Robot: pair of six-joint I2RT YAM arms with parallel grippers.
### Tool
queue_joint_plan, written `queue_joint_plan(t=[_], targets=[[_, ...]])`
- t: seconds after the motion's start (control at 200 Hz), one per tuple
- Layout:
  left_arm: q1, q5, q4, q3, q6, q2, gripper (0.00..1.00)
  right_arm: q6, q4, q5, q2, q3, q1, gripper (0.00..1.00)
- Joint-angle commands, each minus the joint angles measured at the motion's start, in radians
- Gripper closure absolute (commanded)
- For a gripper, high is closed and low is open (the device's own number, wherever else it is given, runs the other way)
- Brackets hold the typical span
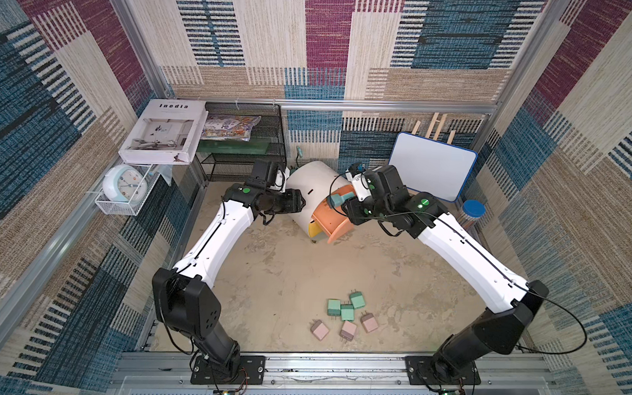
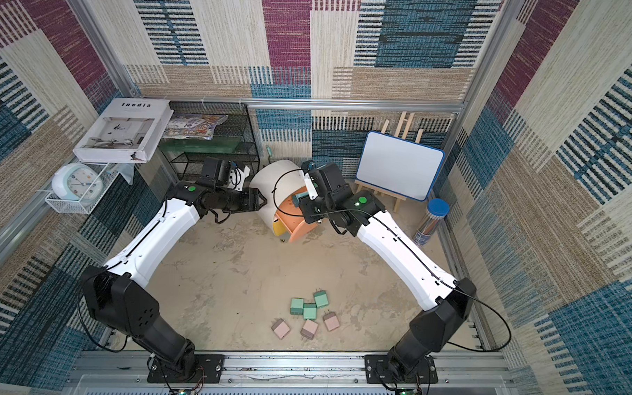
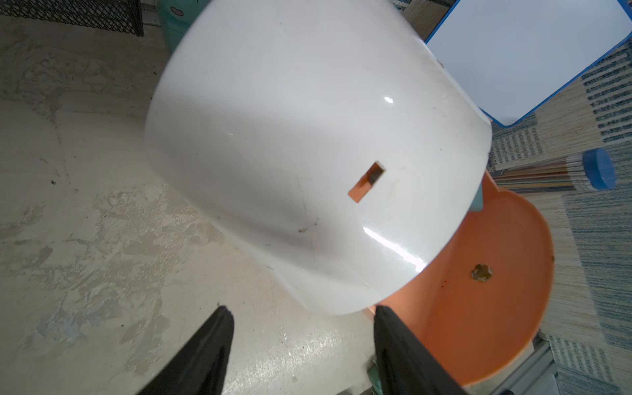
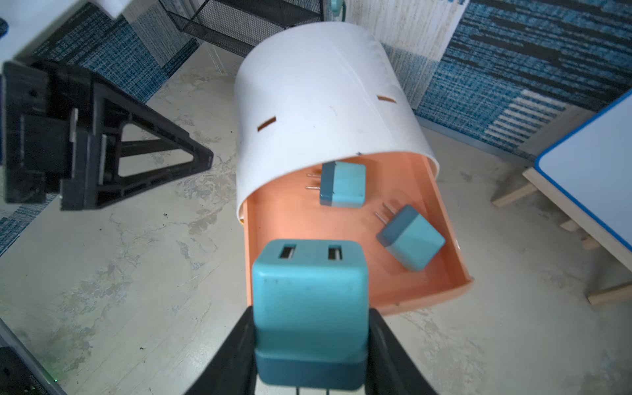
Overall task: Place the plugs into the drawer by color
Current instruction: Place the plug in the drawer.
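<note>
Cabinet: one white barrel-shaped cabinet [image 1: 313, 180] stands at the back of the table [image 1: 286, 269], between the two grippers.
Drawers showing: two. The peach drawer [image 4: 290, 219] is pulled well out, and a sliver of the yellow drawer [image 1: 315, 229] shows just below it.
Blue plugs: three in all. One blue plug [image 4: 343, 184] lies on the peach drawer's floor, right by the white shell's rim. A second blue plug [image 4: 412, 237] lies nearer the drawer's front wall, apart from the first. The third is in the right gripper.
Right gripper [image 4: 311, 318]: clamped on the held blue plug [image 1: 338, 200] by two opposite sides. Its two-slot face points toward the cabinet and its prongs point back toward the wrist. It hangs over the open peach drawer.
Left gripper [image 3: 302, 318]: fingers apart with nothing between them. It is level with the cabinet's white side wall and just beside it; in the right wrist view a small gap shows.
Green plugs: three green plugs [image 1: 334, 307] [image 1: 347, 312] [image 1: 357, 300] are bunched together on the table's front part.
Pink plugs: three pink plugs [image 1: 319, 329] [image 1: 348, 329] [image 1: 369, 322] lie in a loose row just in front of the green ones.
Plugs on the table: six.
Plugs in the drawer: two.
Background: one wire-mesh shelf [image 1: 244, 141], one whiteboard [image 1: 431, 166], one clock [image 1: 124, 188].
</note>
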Motion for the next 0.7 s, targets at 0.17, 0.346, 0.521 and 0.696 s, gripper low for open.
queue_joint_plan(t=[0.17,0.346,0.521,0.696], targets=[[0.004,-0.002,0.0,-0.01,0.02,-0.01,0.31,-0.083,-0.122,0.049,0.225,0.207,0.012,0.63],[0.007,0.0,0.001,-0.014,0.02,-0.016,0.31,-0.106,-0.162,0.063,0.301,0.28,0.012,0.6],[0.01,0.0,0.001,-0.017,0.02,-0.019,0.31,-0.124,-0.166,0.062,0.335,0.29,0.011,0.52],[0.013,0.0,0.0,-0.017,0.02,-0.019,0.31,-0.133,-0.171,0.053,0.355,0.293,0.011,0.49]])
